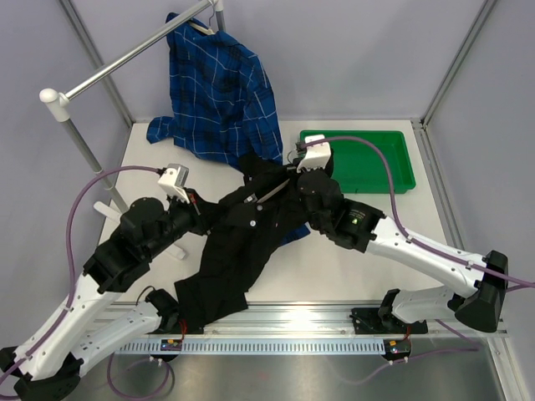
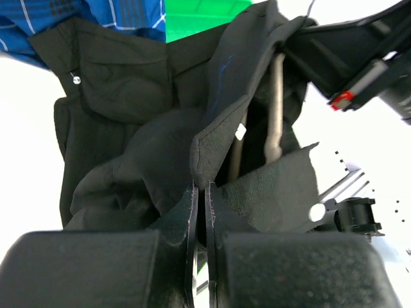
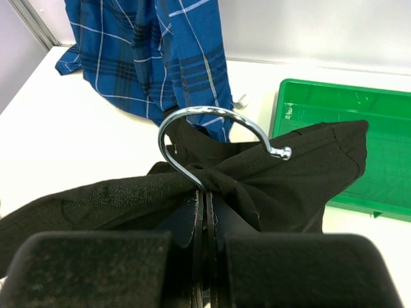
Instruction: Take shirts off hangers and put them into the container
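A white table stands between pale grey walls; a silver rail crosses the back-left corner, light seemingly even.

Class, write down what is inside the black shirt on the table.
A hanger: one grey arm shows between the folds of the black shirt, and its metal hook pokes out of the cloth. The hanger's other parts are covered by fabric.

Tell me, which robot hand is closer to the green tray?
Right. The right gripper grips the hanger's hook beside the green tray; the left gripper is farther, across the shirt.
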